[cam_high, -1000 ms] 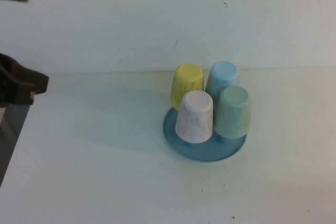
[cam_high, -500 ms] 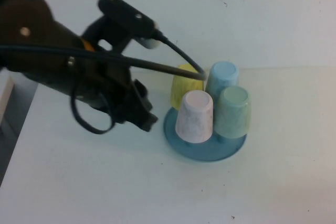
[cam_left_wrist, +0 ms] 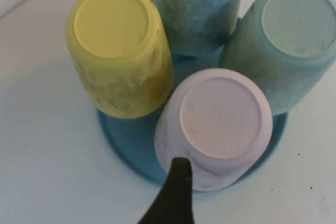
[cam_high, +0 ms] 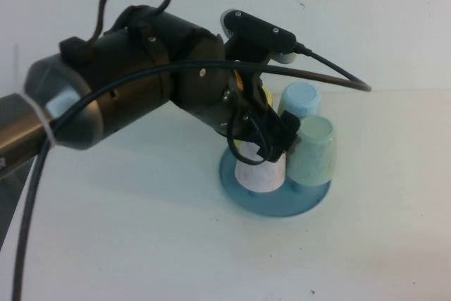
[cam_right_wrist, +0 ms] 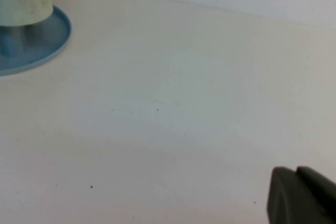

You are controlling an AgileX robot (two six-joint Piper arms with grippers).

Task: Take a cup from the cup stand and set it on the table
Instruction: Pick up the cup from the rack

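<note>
The pale pink-white cup (cam_high: 261, 172) stands upside down at the near left of the blue cup stand (cam_high: 282, 204). My left gripper (cam_high: 276, 143) hovers right over its top, open, one finger (cam_left_wrist: 178, 187) at the cup's near side, holding nothing. In the left wrist view the cup (cam_left_wrist: 220, 119) is seen from above on the stand (cam_left_wrist: 126, 140). My right gripper (cam_right_wrist: 302, 198) is shut and empty, low over the white table (cam_right_wrist: 173, 103), well apart from the stand (cam_right_wrist: 37, 51); it is out of the high view.
A mint green cup (cam_high: 313, 149), a light blue cup (cam_high: 299, 98) and a yellow cup (cam_left_wrist: 118, 51) sit upside down on the same stand, close around the pink one. My left arm hides most of the yellow cup in the high view. White table (cam_high: 141, 244) lies around the stand.
My left arm has swung in from the left edge and now reaches over the stand, with its gripper above the pink cup. The cups have not moved.
</note>
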